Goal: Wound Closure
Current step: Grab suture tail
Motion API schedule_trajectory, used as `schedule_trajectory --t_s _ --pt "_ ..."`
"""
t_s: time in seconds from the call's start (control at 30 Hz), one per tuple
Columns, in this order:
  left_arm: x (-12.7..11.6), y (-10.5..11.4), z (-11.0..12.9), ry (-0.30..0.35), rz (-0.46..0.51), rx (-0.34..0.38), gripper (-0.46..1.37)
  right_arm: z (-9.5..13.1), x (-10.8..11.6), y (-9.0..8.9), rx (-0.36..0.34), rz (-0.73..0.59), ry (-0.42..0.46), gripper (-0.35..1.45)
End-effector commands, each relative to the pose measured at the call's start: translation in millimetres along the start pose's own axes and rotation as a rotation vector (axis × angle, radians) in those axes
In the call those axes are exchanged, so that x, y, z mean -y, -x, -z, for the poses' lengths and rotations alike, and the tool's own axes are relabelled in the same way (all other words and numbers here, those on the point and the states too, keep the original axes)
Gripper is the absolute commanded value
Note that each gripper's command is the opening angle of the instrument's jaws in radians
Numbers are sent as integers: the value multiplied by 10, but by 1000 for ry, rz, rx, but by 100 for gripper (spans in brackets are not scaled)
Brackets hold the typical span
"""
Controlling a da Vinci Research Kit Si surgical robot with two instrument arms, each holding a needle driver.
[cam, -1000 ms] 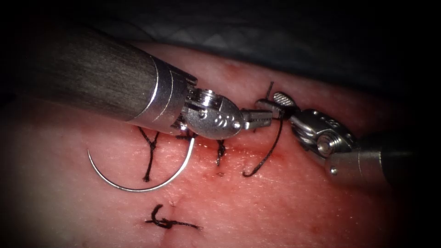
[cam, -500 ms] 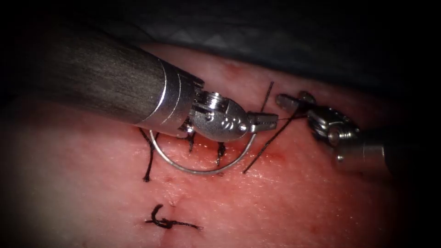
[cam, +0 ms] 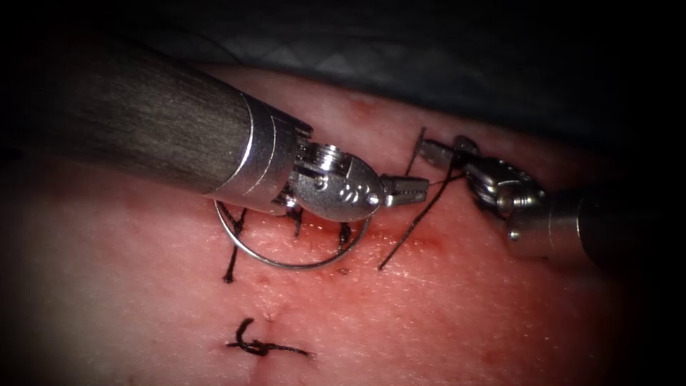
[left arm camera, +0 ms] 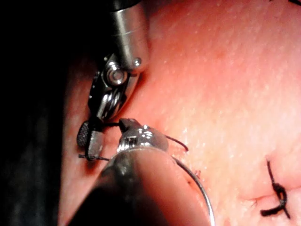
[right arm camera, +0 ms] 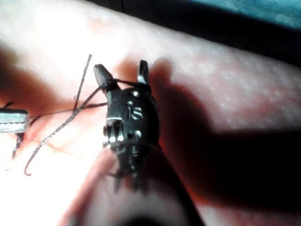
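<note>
My left tool comes in over the tissue with its jaws shut on a thin strand of thread that runs right to the right tool. The right tool's jaws stand open, and the thread crosses their base. A loose dark thread end slants down to the tissue between the tools. The curved needle lies flat on the tissue under the left tool's wrist, held by neither tool and not in the tissue. In the left wrist view, the needle's arc shows beside the left jaws.
Tied stitches cross the cut beneath the left tool. A separate knot lies nearer the front. Red fluid stains the tissue around the cut. Dark cloth borders the far edge.
The needle slid right across the tissue to lie under the left tool. The right tool drew back to the right. The curled thread end pulled straight.
</note>
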Motion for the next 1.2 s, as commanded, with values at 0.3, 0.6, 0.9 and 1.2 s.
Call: schedule_trajectory --t_s 0.3,0.6,0.9,1.2 --pt "-3 7 12 11 5 0 -35 20 10 -7 17 -9 3 113" --pt "-4 11 18 11 2 6 -35 37 19 -7 23 -15 -1 109" --pt "-4 12 20 10 7 6 -35 34 33 -4 22 -24 -14 110" --pt "-1 17 25 5 11 9 -35 17 44 1 29 -32 -36 106"
